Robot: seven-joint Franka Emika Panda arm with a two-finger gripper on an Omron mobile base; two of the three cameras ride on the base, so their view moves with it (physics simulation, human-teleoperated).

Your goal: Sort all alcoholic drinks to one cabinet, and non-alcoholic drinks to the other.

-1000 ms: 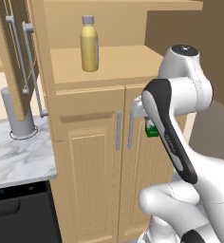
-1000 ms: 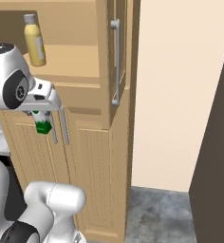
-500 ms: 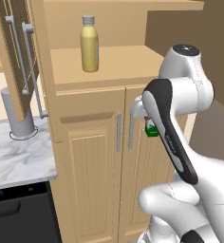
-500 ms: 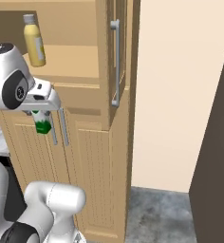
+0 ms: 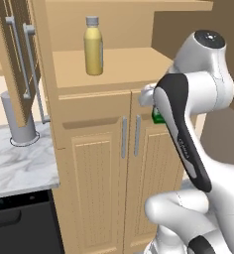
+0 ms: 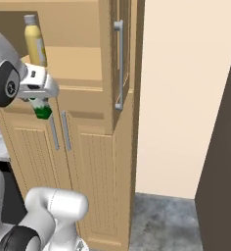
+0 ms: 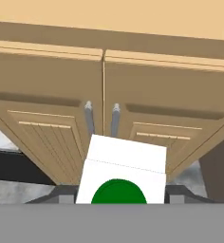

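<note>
Green-and-white small carton [image 7: 121, 174] sits squeezed in claw [image 6: 40, 104], up in front of tall light-wood pantry unit [image 5: 96, 144], below open shelf with tall yellow bottle [image 5: 93, 45]. Carton likely light, thin-walled, easy to crush. Best hold: flat sides, gentle squeeze.

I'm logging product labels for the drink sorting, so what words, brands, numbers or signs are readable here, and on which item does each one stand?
No readable text anywhere.
Green-and-white carton, shut in the gripper: a plain green disc, no lettering.
Tall yellow bottle on the pantry unit's open shelf: plain yellow body, no label legible.
Arm link: a small dark marking, too blurred to read.
</note>
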